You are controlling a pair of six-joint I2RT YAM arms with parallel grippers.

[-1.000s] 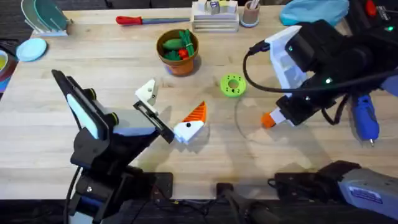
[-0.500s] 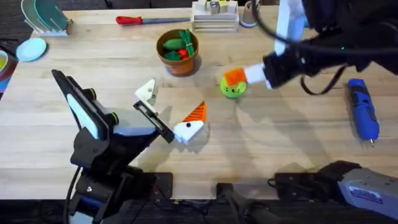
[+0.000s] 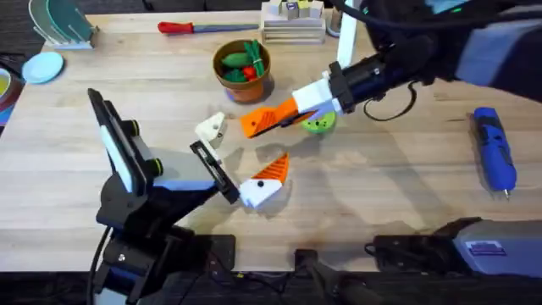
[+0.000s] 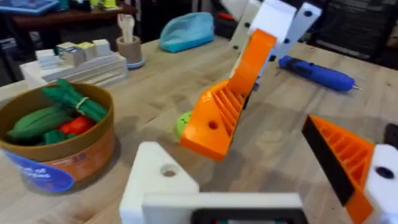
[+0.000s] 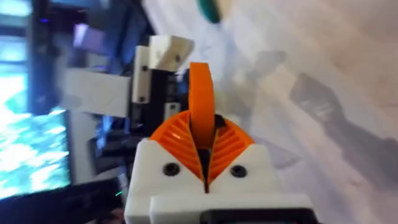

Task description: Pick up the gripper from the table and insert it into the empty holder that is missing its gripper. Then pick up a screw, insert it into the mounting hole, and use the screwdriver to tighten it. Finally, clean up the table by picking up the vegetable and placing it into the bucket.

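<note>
Orange ribbed wedge gripper with one round hole, pinched in right claw

A light wooden bench with plank seams is seen; dark floor is glimpsed past its far corner.

gripper: I see bright orange, ribbed on its sides.
right claw: white blocks, orange ribbed pads.
holder: plain white.
left claw: white; one orange finger, black-edged.
screwdriver: I read it as bright blue.
bucket: brown-orange; green and red inside.
table: pale wood with plank seams.
</note>
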